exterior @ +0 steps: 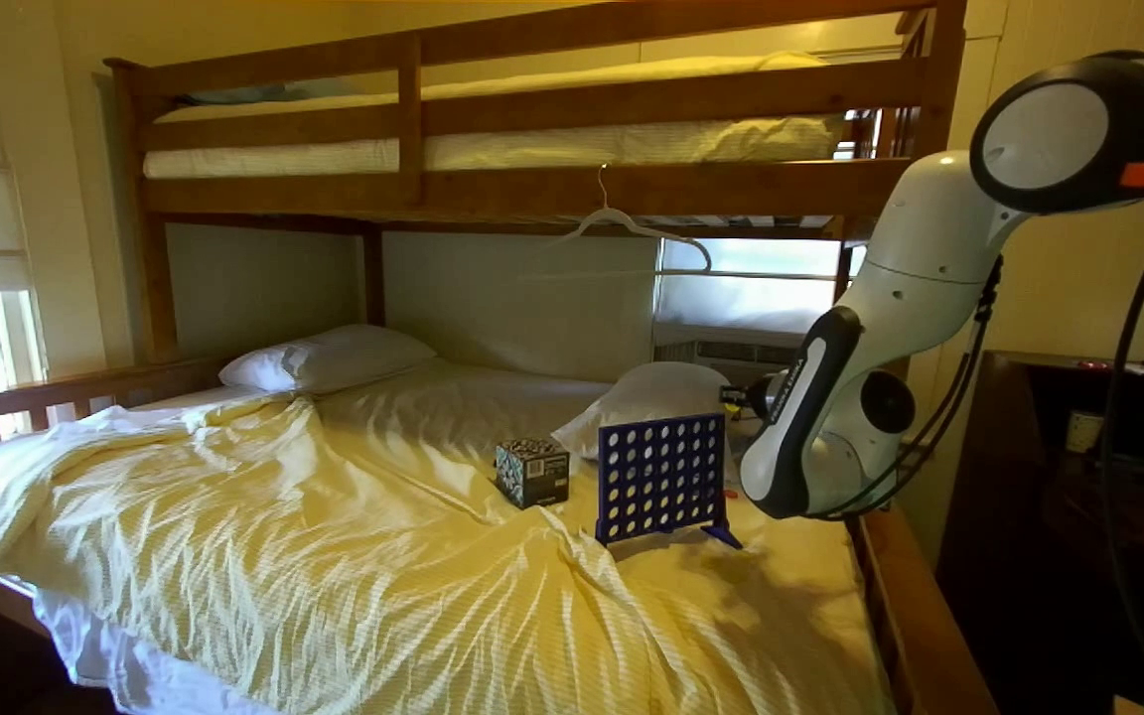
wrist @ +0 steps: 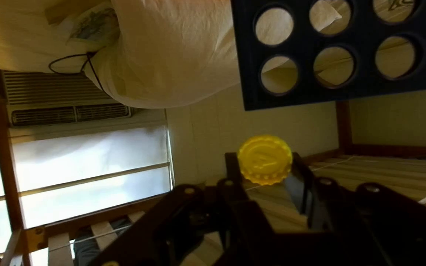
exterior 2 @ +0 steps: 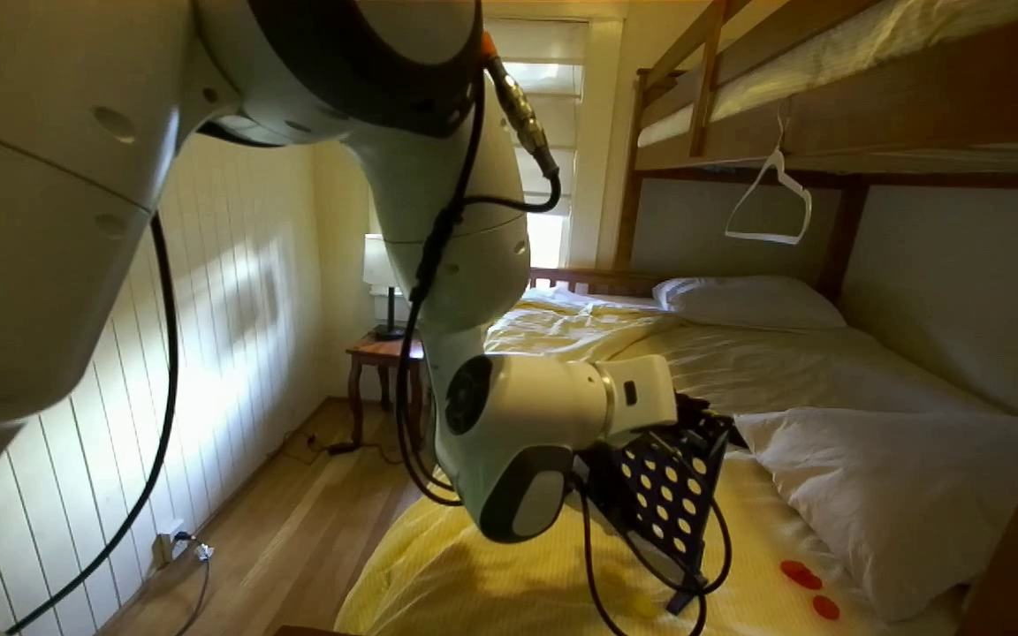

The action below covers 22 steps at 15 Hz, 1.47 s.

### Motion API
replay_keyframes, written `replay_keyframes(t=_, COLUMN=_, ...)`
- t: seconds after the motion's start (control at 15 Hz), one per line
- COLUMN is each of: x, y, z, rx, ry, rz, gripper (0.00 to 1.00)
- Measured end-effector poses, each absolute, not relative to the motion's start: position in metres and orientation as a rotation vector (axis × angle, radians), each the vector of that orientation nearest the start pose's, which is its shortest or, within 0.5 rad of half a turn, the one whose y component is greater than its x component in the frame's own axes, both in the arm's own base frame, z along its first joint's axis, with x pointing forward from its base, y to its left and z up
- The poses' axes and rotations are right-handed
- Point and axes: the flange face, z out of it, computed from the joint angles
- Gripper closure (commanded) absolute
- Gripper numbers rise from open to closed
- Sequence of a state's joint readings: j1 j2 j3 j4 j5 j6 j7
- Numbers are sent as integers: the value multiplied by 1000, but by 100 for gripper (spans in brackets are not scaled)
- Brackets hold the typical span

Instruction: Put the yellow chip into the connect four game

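Observation:
The connect four game [exterior: 671, 475] is a dark blue upright grid board standing on the bed. It also shows behind the arm in an exterior view [exterior 2: 668, 495] and at the top right of the wrist view [wrist: 305, 70], which stands upside down. My gripper [wrist: 265, 159] is shut on the yellow chip [wrist: 264, 159], held by its edges between the fingertips with its round face towards the camera. In an exterior view the gripper [exterior: 734, 396] is just above the board's top right corner. The chip is apart from the board in the wrist view. The board's holes look see-through.
A dark patterned box [exterior: 532, 473] stands on the bed beside the board. Several red chips [exterior 2: 801, 576] lie near a white pillow [exterior 2: 898, 495]. A white hanger [exterior: 612, 218] hangs from the upper bunk rail [exterior: 532, 189] above the bed.

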State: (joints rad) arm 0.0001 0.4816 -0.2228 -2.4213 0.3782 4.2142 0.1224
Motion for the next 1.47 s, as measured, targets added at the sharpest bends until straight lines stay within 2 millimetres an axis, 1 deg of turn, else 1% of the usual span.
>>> replay_keyframes(t=0.4, x=499, y=-156, z=288, rx=-2546, ry=877, rz=-2126, gripper=90)
replay_keyframes(t=0.8, x=510, y=-159, z=283, rx=-2562, ry=847, rz=-2151, gripper=90)
replay_keyframes(t=0.87, x=511, y=-159, z=282, rx=-2564, ry=847, rz=-2156, gripper=65)
replay_keyframes(t=1.13, x=515, y=-159, z=278, rx=-2570, ry=838, rz=-2160, gripper=65)
replay_keyframes(t=1.47, x=517, y=-159, z=279, rx=-2566, ry=838, rz=-2166, gripper=65)
